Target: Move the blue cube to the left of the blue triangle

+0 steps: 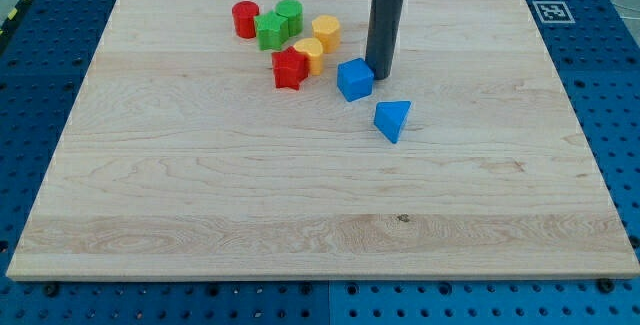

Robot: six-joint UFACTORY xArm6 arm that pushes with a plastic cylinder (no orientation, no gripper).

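Note:
The blue cube [354, 79] sits on the wooden board [300, 195] above the middle. The blue triangle [392, 119] lies just below and to the right of it, a small gap apart. My tip [381, 73] stands right beside the cube's upper right side, touching or almost touching it, and above the triangle. The dark rod rises from there to the view's top edge.
A cluster lies up and left of the cube: a red star-like block [289, 69], a yellow block [310, 55], a yellow cylinder [326, 32], a green star-like block [271, 31], a green cylinder [289, 15] and a red cylinder [245, 19].

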